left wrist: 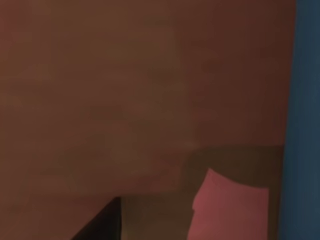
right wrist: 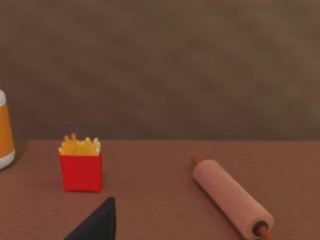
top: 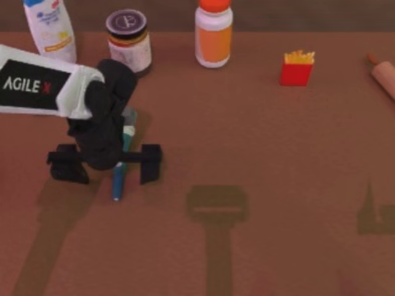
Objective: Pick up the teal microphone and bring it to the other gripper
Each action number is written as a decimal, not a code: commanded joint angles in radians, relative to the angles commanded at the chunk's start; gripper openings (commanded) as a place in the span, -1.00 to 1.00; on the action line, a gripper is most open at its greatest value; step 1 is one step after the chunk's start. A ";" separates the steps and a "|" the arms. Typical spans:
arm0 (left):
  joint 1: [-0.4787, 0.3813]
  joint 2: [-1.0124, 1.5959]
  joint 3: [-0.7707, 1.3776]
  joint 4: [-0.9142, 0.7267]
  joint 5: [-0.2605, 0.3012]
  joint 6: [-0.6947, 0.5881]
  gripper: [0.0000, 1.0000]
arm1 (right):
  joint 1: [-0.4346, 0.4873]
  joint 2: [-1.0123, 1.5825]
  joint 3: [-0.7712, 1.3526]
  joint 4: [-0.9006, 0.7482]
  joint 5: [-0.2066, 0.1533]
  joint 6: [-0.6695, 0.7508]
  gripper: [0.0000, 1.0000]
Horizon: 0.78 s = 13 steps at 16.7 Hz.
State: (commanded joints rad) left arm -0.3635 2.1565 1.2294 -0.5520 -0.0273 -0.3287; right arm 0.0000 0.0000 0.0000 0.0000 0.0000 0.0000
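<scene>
The left gripper (top: 114, 161) hangs over the left part of the table (top: 259, 142), its two black fingers (top: 150, 162) spread wide to either side of the teal microphone (top: 118, 182), with clear gaps between each finger and the handle. The microphone lies flat on the table directly under the gripper, running toward the table's near edge; most of its teal tapered handle, the pale collar and part of the grey head show beside the wrist, the rest being hidden under the black gripper. In the left wrist view the microphone (left wrist: 302, 120) is a blue-teal band along one edge, with bare table beside it.

Behind the microphone, along the far edge, stand a white bottle (top: 50, 28), a dark-lidded jar (top: 128, 41) just beyond the left arm's wrist, and an orange bottle (top: 213, 34). Well to the microphone's right sit a red box of fries (top: 297, 68) and, at the right edge, a rolling pin (top: 384, 75). The table between the microphone and the fries, and all along the near side, is open brown surface crossed only by shadows.

The right gripper (right wrist: 95, 225) shows only as one dark fingertip in the right wrist view, facing the fries and rolling pin; I cannot tell whether it is open or closed
</scene>
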 joint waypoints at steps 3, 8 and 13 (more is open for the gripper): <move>0.000 0.000 0.000 0.000 0.000 0.000 0.85 | 0.000 0.000 0.000 0.000 0.000 0.000 1.00; 0.000 0.000 0.000 0.000 0.000 0.000 0.10 | 0.000 0.000 0.000 0.000 0.000 0.000 1.00; 0.000 0.000 0.000 0.000 0.000 0.000 -0.66 | 0.000 0.000 0.000 0.000 0.000 0.000 1.00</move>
State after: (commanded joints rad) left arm -0.3635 2.1565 1.2294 -0.5520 -0.0273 -0.3287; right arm 0.0000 0.0000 0.0000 0.0000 0.0000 0.0000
